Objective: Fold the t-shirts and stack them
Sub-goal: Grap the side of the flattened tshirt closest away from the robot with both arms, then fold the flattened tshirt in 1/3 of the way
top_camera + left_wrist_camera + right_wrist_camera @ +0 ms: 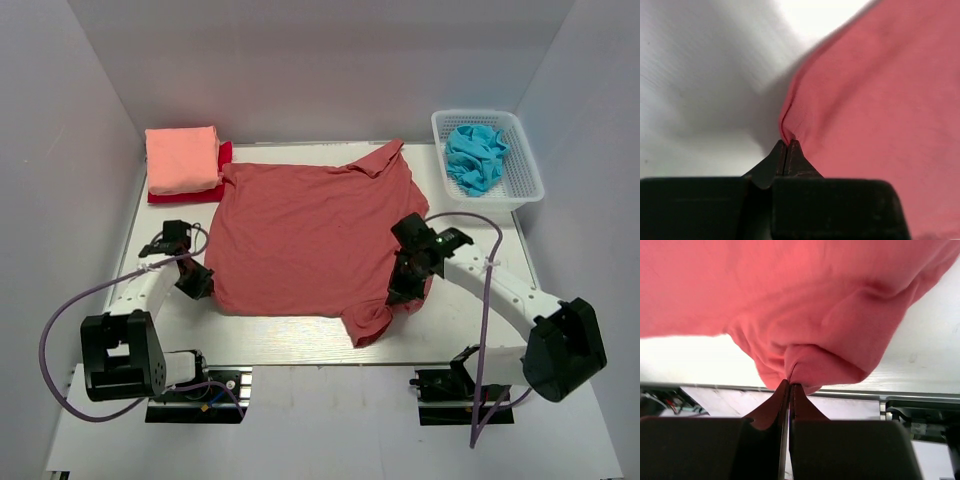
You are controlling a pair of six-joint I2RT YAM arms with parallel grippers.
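The large dusty brick-red t-shirt (310, 235) lies spread on the table's middle, one sleeve bunched at the near edge and one folded over at the far right. My left gripper (198, 282) is shut on its left edge; the wrist view shows the cloth (880, 90) pinched at the fingertips (786, 144). My right gripper (402, 292) is shut on its near right part, the cloth (805, 305) hanging lifted from the fingertips (790, 385). A folded salmon-pink t-shirt (182, 158) lies on a folded bright red one (224, 158) at the far left.
A white mesh basket (522, 178) with crumpled blue cloth (475, 156) stands at the far right. White walls close in the table on three sides. The table's front edge and the arm bases are near.
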